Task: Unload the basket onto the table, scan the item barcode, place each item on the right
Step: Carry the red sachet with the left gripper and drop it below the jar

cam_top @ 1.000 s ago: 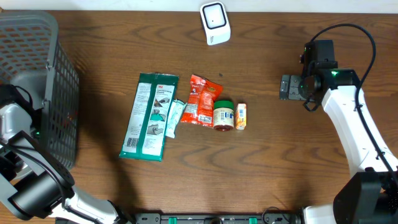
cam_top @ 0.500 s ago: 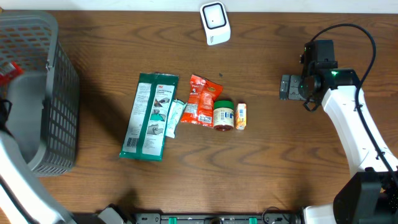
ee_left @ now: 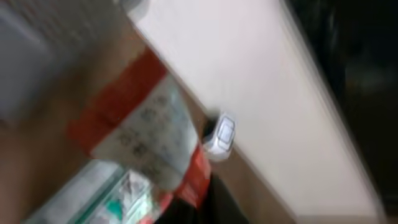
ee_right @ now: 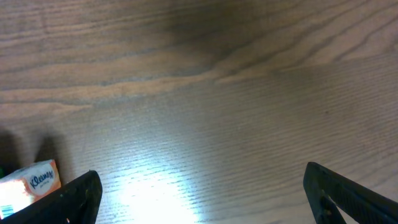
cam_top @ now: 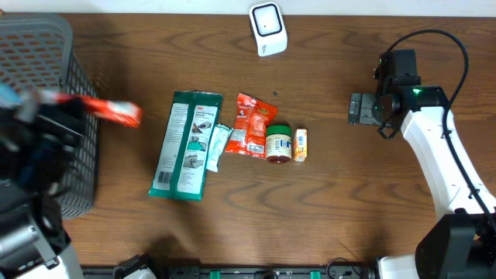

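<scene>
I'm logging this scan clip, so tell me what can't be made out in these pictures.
Red packet: barcode and print smeared by motion blur, overhead and left wrist.
Orange pack: right wrist, cut off at the frame's corner.
Basket: overhead, inside partly hidden by the blurred left arm.

Bare table (cam_top: 333, 209) lies open between the small box (cam_top: 300, 145) and the right gripper (cam_top: 353, 108), and along the near edge. The basket (cam_top: 74, 93) blocks the left; the scanner (cam_top: 268, 29) sits far back.

basket (cam_top: 35, 37) — far left | scanner (cam_top: 268, 29) — back edge | jar (cam_top: 279, 143) just left of box (cam_top: 301, 145)
</scene>
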### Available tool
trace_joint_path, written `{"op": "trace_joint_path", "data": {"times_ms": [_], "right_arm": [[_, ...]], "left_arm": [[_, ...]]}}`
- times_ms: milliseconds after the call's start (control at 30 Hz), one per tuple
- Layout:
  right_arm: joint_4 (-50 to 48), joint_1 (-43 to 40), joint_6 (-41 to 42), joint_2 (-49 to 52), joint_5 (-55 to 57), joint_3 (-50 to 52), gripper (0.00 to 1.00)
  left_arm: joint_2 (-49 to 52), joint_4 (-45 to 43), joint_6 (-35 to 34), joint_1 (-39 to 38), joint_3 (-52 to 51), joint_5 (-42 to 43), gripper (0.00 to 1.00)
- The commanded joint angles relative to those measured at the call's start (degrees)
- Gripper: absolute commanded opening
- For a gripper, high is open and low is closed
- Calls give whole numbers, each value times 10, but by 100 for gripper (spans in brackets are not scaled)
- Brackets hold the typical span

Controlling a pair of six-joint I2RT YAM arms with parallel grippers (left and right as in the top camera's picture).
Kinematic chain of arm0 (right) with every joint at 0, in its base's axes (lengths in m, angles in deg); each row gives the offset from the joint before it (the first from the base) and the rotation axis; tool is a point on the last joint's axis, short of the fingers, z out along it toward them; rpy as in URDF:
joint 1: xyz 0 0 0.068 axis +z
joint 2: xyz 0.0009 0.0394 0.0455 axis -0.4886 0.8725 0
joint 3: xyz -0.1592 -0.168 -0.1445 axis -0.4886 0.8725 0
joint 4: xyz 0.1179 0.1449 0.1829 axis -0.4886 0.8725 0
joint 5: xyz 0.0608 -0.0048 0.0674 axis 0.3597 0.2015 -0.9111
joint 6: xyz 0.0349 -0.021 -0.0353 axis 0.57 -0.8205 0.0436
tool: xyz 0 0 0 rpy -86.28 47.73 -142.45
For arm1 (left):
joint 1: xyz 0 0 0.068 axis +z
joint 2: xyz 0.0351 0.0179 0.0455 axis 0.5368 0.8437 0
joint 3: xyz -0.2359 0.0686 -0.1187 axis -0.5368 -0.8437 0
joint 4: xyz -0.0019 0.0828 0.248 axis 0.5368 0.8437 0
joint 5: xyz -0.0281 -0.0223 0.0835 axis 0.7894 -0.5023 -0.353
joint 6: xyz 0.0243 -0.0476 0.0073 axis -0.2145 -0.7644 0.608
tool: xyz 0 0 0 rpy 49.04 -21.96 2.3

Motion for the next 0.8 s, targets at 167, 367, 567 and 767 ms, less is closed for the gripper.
{"op": "trace_joint_path", "data": {"times_ms": [167,367,567,767], "right_arm": [[0,-2,-6,-6,9,-6,99],[0,-1,-6,-6,9,-6,99],[0,-2,-6,-6,9,-6,99],[0,-1,-6,-6,10,-6,99]], "left_arm": [[42,58,125,-213,-83,30,8],[111,46,123,-374,-129,-82,8],[201,21,118,-472,-135,-118,8],[285,2,103,-520,-135,-118,8]]}}
